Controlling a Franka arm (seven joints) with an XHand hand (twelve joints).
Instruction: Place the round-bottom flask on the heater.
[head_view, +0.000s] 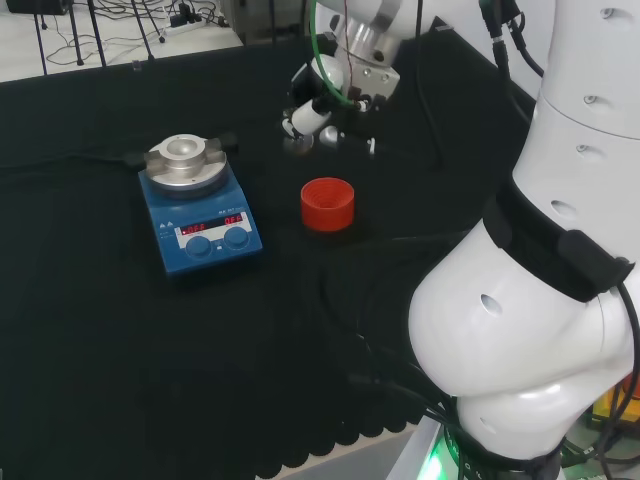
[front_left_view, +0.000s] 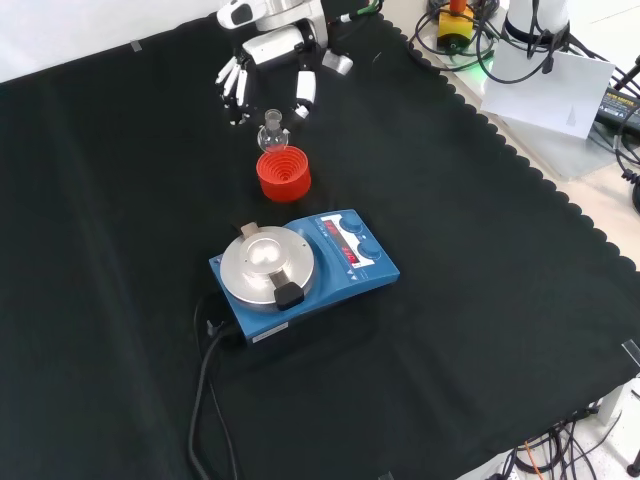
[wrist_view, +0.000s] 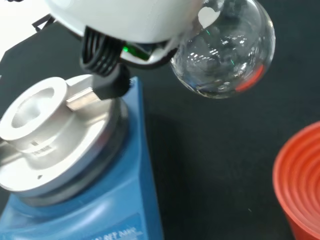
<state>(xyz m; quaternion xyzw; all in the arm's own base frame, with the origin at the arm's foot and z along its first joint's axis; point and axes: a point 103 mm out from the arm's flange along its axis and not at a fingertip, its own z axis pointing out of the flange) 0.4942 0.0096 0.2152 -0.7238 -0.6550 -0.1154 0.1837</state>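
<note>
We judge the round-bottom flask (wrist_view: 225, 52), held in the hand's (front_left_view: 268, 48) curled fingers just beyond the red stand (front_left_view: 283, 173), light, slippery and fragile, best gripped at its neck.

Desk (front_left_view: 480, 300): covered with black cloth, scalloped along its edge.
Heater (front_left_view: 300, 270): blue, with a round silver top, resting on the cloth near the middle in the front view.
Stand (front_left_view: 284, 173): red ribbed ring on the cloth, just beyond the heater.
Cable (front_left_view: 205, 400): black, trailing from the heater across the cloth.
</note>
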